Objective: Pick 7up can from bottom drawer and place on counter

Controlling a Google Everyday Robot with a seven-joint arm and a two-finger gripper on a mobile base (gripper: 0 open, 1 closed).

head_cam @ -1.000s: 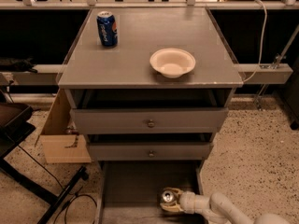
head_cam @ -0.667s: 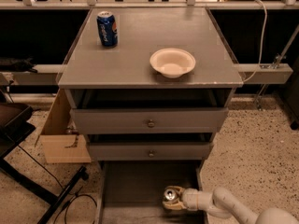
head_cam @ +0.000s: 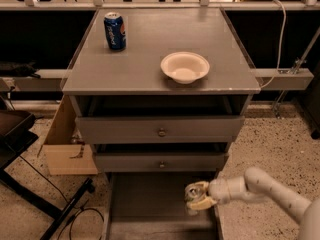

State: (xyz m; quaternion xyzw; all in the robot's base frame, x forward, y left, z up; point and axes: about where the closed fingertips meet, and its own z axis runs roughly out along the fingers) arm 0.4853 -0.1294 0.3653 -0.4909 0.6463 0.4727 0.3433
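Note:
The bottom drawer (head_cam: 150, 204) is pulled open at the foot of the cabinet, showing a flat grey floor. My gripper (head_cam: 199, 196) reaches in from the right on a white arm, over the drawer's right side. It is shut on the 7up can (head_cam: 192, 192), whose silvery top shows between the pale fingers (head_cam: 202, 203). The can is held a little above the drawer floor. The counter (head_cam: 150, 64) is the wide grey top of the cabinet, well above the gripper.
A blue Pepsi can (head_cam: 114, 31) stands at the counter's back left. A white bowl (head_cam: 184, 67) sits right of centre. Two upper drawers with round knobs (head_cam: 161, 132) are above the gripper. A cardboard box (head_cam: 65, 144) and a black stand (head_cam: 20, 134) are at the left.
The gripper with the can has risen and shifted slightly right, away from the drawer floor. The arm has drawn upward with it.

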